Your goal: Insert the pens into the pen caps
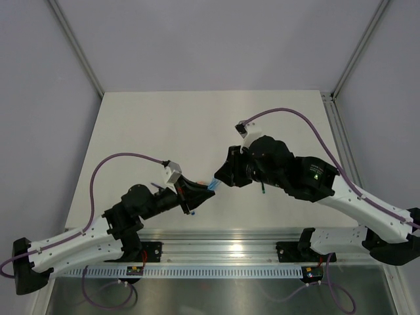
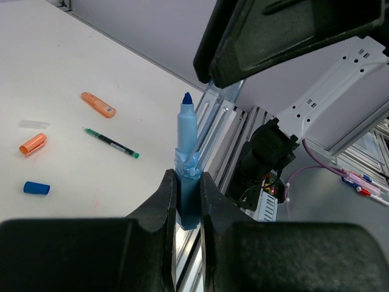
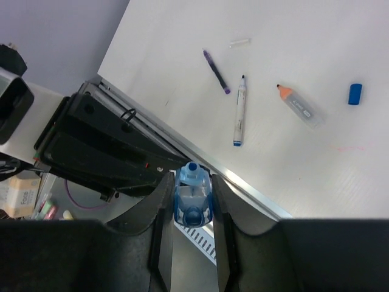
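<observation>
In the left wrist view my left gripper (image 2: 188, 182) is shut on the lower end of a light-blue pen (image 2: 186, 131). The pen stands up with its dark blue tip bare. My right gripper (image 3: 192, 188) is shut on a light-blue pen cap (image 3: 193, 198), seen end-on between the fingers. From the top the two grippers (image 1: 197, 195) (image 1: 220, 178) meet nose to nose above the table's near half. The right gripper (image 2: 285, 36) hangs just above and beyond the pen tip, apart from it. On the table lie a white pen with a blue end (image 3: 240, 111), an orange-tipped pen (image 3: 299, 105) and a blue cap (image 3: 355, 93).
A thin purple pen (image 3: 216, 71) and a clear cap (image 3: 239, 42) lie farther out. The left wrist view also shows a green-tipped pen (image 2: 111, 143), an orange cap (image 2: 33, 143) and an orange stub (image 2: 98, 104). The metal rail (image 1: 223, 244) runs along the near edge.
</observation>
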Robot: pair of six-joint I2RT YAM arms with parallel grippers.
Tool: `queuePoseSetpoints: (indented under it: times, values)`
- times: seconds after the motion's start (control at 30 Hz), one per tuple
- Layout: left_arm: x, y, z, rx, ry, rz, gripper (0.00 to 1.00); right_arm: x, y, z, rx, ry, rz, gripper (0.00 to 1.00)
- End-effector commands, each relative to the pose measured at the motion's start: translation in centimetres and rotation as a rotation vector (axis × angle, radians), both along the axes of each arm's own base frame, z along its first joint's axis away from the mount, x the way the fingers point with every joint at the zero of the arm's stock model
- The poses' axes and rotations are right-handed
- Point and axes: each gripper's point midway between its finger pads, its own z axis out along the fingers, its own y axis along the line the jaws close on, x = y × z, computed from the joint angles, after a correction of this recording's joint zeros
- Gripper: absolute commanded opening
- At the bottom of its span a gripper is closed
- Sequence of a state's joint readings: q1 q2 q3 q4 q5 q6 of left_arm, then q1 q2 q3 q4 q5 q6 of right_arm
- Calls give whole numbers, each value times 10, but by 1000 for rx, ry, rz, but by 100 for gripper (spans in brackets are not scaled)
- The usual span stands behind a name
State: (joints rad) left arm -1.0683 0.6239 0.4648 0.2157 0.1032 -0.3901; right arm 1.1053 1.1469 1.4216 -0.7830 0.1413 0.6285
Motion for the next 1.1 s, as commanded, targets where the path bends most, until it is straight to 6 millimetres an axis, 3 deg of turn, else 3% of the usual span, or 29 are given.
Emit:
queuePoseSetpoints:
  times: [0.0,0.2,0.57,0.9,1.07]
  values:
    - [-4,-2,8,-13,-4,-11,0,31,1,55,102,-159,-110,17]
    - [-5,-1,14,-24,-10,-8,0,37,19,50,78,-152,-77,18]
    - [0,8,33,-88,8,47,0,35,26,16,57,-96,-74,19]
    - [6,11,56,-174,33,88,0,18,41,-17,48,-55,-44,20]
    - [11,15,63,-207,33,126,0,5,40,-31,41,-33,-42,20]
